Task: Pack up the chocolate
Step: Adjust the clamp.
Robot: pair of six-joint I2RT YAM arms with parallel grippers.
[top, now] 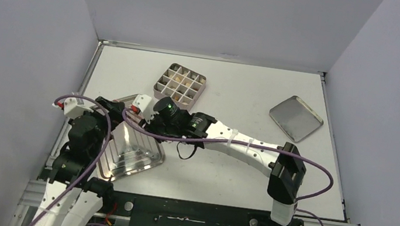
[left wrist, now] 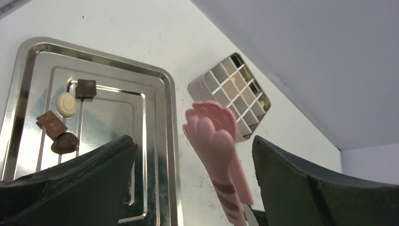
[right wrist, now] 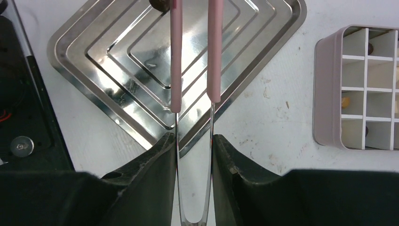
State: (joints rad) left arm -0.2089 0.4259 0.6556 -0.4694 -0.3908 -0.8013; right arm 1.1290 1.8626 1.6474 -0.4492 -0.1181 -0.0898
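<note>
Right fingers clamped on the metal arms of the pink-sleeved tongs, squeezing them partway together. Left fingers wide apart, holding nothing, hovering over the tray. Tong tips are raised in the air, well clear of the pieces; they touch nothing.

Step in hand, as I judge it: pinch one piece and carry it to the tin. To do it well: straddle the piece squarely, close gently so it does not skid on the slick steel, lift straight, release low over an empty cell.

Containers: tray holds four chocolate pieces, clustered at 9 o'clock in the left wrist view: two dark, one brown, one cream. Tin, at 1 o'clock from the tray on the surface, has some cells filled, others empty. Lid lies well apart, at 3 o'clock.
</note>
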